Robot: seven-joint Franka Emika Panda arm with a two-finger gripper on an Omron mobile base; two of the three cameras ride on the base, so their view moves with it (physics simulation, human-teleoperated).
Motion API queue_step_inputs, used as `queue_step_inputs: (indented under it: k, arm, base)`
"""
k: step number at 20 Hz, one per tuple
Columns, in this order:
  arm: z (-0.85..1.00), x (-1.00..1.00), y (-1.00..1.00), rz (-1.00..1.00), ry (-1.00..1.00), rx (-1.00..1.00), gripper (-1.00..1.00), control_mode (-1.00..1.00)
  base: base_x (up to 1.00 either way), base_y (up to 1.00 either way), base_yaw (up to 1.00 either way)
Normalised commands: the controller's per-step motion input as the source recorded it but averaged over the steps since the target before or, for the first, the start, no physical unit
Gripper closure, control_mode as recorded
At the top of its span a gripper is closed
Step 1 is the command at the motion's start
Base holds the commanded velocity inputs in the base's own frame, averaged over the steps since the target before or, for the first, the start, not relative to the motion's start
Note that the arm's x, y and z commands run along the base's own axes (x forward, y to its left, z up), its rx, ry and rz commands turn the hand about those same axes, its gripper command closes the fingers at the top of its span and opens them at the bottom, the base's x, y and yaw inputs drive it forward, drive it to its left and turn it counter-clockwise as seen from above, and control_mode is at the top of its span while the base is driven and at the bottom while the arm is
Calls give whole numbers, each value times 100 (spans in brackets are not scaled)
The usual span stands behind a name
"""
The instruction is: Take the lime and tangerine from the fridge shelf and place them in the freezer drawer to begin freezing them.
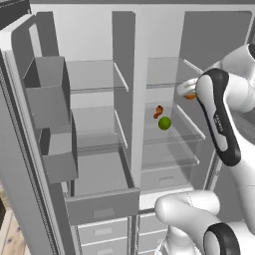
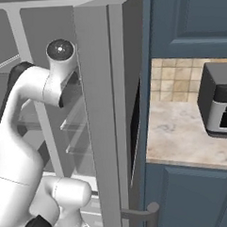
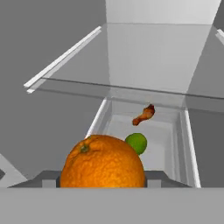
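The tangerine (image 3: 102, 162) is a dimpled orange ball that looms large at the bottom of the hand view, with my gripper (image 3: 101, 181) shut on it. In the left base view the tangerine (image 1: 190, 95) peeks out beside my forearm, up by the right-hand fridge shelves. The lime (image 1: 164, 123), a bright-green ball, rests on the middle right shelf, below and beyond the held fruit. In the hand view the lime (image 3: 136, 142) sits just behind the tangerine. The freezer drawer (image 1: 102, 206) stands pulled out at the lower left, grey and open-topped.
An orange-red lumpy item (image 1: 158, 111) lies on the shelf just behind the lime. Grey door bins (image 1: 50, 99) hang on the open left door. Glass shelves (image 1: 94, 77) fill both fridge halves. Pale drawer fronts (image 1: 103, 232) sit below. A coffee machine (image 2: 219, 102) stands on the counter.
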Motion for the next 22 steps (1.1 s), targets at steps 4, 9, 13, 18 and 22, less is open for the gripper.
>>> queue_step_inputs:
  k: [4, 9, 13, 18, 22]
  arm:
    - [-32, -100, 25, 0, 9, -27, 100, -100]
    - [-25, -100, 28, 5, 16, -21, 100, -100]
    - [-20, -94, 40, 9, 21, -13, 100, -100]
    - [-3, -56, 86, 8, 6, -1, 100, -100]
    - [-13, -17, 100, 7, 0, 0, 100, -100]
  base:
    - [0, 0, 0]
    - [0, 0, 0]
    - [0, 0, 0]
    - [0, 0, 0]
    - [0, 0, 0]
